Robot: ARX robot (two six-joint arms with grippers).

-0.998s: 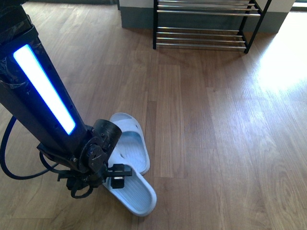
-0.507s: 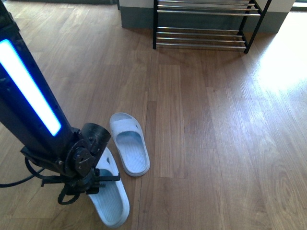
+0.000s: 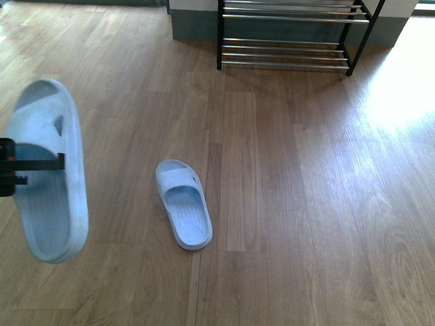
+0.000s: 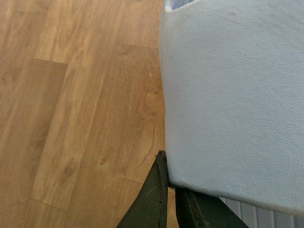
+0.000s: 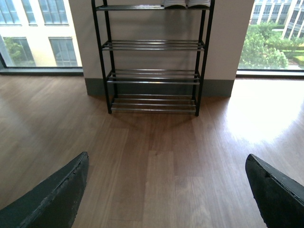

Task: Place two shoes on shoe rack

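Wood-plank flooring runs across the whole room, with a bright patch of sun on its far right side. Over it, at the left edge of the front view, the raised slide (image 3: 51,170) hangs in the air, pale blue-white, its long axis running roughly up and down and its ribbed footbed facing the camera. The left gripper (image 3: 27,163) is clamped on it about halfway along; 1 thin black finger (image 3: 41,163) crosses the strap. From the left wrist, the 2 dark fingers (image 4: 152,199) sit close together with the edge of the raised slide (image 4: 232,95) pinched between them (the grained pale surface fills most of that picture).

The second slide (image 3: 184,204) lies flat on the floor (image 3: 306,204) near the middle, sole down, toe end pointing away from the robot and slightly left, well apart from the raised one.

Farther off, the shoe rack (image 3: 289,41) stands against a pale wall with a grey skirting. The right wrist view shows the shoe rack (image 5: 154,57) in full: black frame, 4 tiers of chrome rods. White-soled shoes (image 5: 185,3) rest on the top tier, mostly cut off by the frame edge; the 3 lower tiers hold nothing.

The right gripper (image 5: 166,156) has its jaws spread wide, 1 dark finger (image 5: 52,199) at each lower corner. Windows (image 5: 33,33) flank the wall.
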